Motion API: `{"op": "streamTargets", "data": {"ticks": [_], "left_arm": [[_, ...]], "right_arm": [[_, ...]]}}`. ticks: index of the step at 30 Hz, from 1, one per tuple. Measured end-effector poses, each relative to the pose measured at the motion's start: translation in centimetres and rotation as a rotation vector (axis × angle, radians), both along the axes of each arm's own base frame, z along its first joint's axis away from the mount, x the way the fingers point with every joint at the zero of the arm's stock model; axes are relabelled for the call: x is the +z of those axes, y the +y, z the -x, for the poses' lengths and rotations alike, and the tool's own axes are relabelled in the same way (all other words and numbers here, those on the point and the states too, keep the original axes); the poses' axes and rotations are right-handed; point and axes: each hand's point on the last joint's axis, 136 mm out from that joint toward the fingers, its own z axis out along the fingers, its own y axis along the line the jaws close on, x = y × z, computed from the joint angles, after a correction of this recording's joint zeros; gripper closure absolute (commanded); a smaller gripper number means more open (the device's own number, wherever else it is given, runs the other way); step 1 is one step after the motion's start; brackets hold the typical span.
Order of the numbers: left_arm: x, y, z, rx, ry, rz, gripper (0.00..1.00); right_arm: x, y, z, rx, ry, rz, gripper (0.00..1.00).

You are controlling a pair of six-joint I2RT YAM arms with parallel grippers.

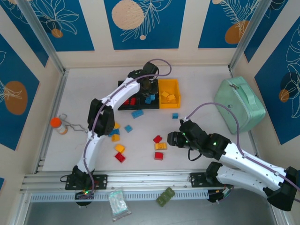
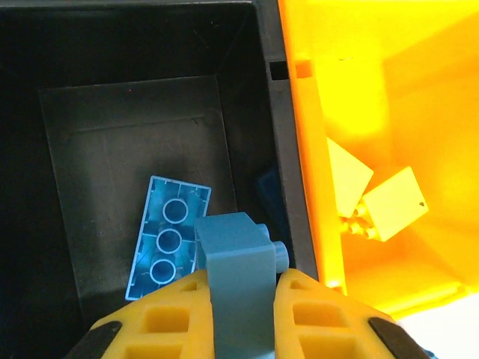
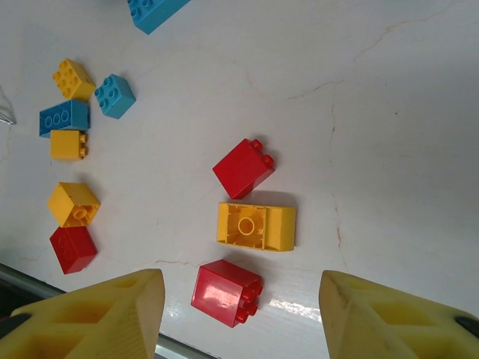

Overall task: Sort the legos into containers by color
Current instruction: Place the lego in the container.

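Three joined containers stand at the back: a black bin (image 1: pixel 125 96) with red legos, a middle black bin (image 2: pixel 112 149) and a yellow-orange bin (image 1: pixel 169 93). My left gripper (image 2: pixel 238 280) is shut on a blue lego (image 2: pixel 236 254) just above the middle black bin, where a light blue lego (image 2: pixel 168 235) lies upside down. Yellow legos (image 2: pixel 382 202) lie in the yellow-orange bin. My right gripper (image 3: pixel 243 299) hangs open above the table, over a red lego (image 3: pixel 224 292), with a yellow lego (image 3: pixel 257 225) and another red lego (image 3: pixel 243 166) just beyond.
Loose legos lie scattered mid-table: a yellow, blue and red cluster (image 3: pixel 67 127) and single blue ones (image 1: pixel 137 113). A mint-green case (image 1: pixel 239 104) stands at the right. An orange-capped bottle (image 1: pixel 57 124) lies at the left. A dark green flat piece (image 1: pixel 165 197) and a bag (image 1: pixel 118 203) rest below the front rail.
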Motion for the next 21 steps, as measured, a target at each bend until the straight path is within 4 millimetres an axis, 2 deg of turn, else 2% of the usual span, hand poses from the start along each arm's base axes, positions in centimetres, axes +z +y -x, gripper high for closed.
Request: {"op": "streamTargets", "data": {"ticks": [3, 7, 11, 17, 21], "left_arm": [[-0.9, -0.1, -0.2, 0.000, 0.012, -0.009, 0.81], [-1.7, -0.1, -0.1, 0.001, 0.029, -0.019, 0.65], [-1.7, 0.0, 0.0, 0.003, 0.033, -0.020, 0.56], [-1.8, 0.0, 0.1, 0.000, 0.033, -0.022, 0.56], [-1.4, 0.9, 1.5, -0.003, 0.045, -0.030, 0.55]], "right_arm": [[0.0, -0.1, -0.1, -0.004, 0.000, 0.000, 0.43], [0.1, -0.2, -0.1, -0.008, -0.003, -0.003, 0.43], [-0.1, -0.3, -0.1, -0.010, 0.000, -0.001, 0.43], [-0.8, -0.5, 0.1, -0.016, 0.014, 0.009, 0.43], [-0.8, -0.5, 0.1, -0.016, 0.013, 0.009, 0.43]]}}
